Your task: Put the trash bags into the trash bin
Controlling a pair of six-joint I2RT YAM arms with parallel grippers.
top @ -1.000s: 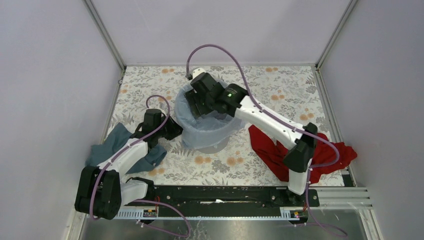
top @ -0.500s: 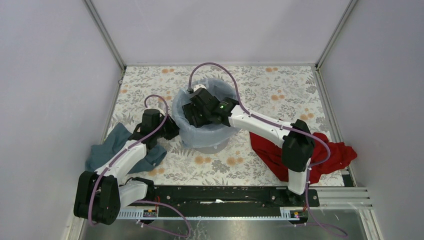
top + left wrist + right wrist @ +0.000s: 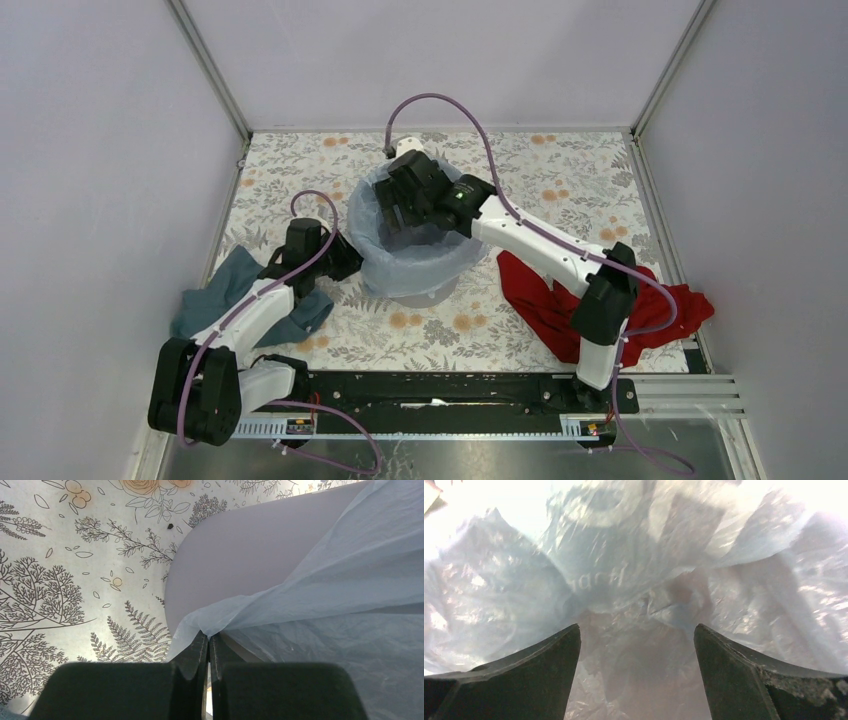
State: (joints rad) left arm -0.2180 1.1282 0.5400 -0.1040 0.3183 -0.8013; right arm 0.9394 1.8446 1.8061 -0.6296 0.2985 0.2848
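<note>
Trash bag [image 3: 350, 580] pinched at its hem by left gripper [image 3: 208, 642], jaws closed tight on the film, just beside the trash bin [image 3: 240, 565] wall. Lines the bin and spills over its rim. Farther back, right gripper [image 3: 636, 635] pointing into the lined mouth, jaws spread wide, gripping nothing

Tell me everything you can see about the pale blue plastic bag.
The trash bag is thin, translucent pale-blue plastic, crinkled and glossy. It lines the grey trash bin, its mouth folded over the rim and draped down the outside. The left gripper pinches its edge beside the bin; the open right gripper reaches inside it.
</note>
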